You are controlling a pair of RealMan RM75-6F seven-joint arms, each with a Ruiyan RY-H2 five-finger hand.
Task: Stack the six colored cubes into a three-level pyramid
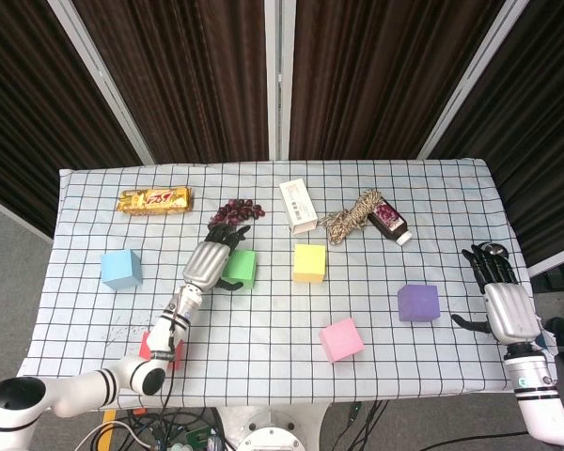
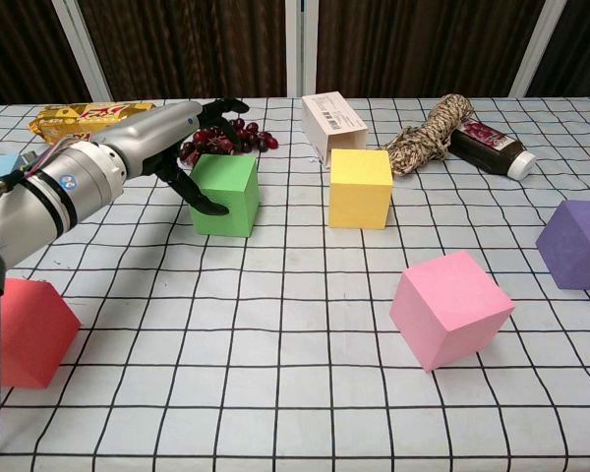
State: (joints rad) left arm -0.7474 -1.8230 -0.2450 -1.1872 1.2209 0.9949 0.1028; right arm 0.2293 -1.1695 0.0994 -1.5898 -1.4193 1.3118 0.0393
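Observation:
My left hand (image 1: 210,262) (image 2: 167,138) rests open against the green cube (image 1: 242,267) (image 2: 227,194) from its left side. The thumb lies on the near-left face and the fingers reach over the cube's far top edge; the cube rests on the table. To its right, a small gap away, is the yellow cube (image 1: 309,262) (image 2: 360,188). The pink cube (image 1: 341,339) (image 2: 450,308) and the purple cube (image 1: 418,303) (image 2: 580,244) lie further right. The blue cube (image 1: 121,269) sits at the left. My left forearm partly hides the red cube (image 1: 158,347) (image 2: 20,330). My right hand (image 1: 501,293) hangs empty at the table's right edge.
Along the back of the checked tablecloth (image 1: 263,319) lie a candy bar (image 1: 155,199), dark grapes (image 1: 237,212) just behind the green cube, a white box (image 1: 298,205), a coil of rope (image 1: 352,216) and a small bottle (image 1: 390,222).

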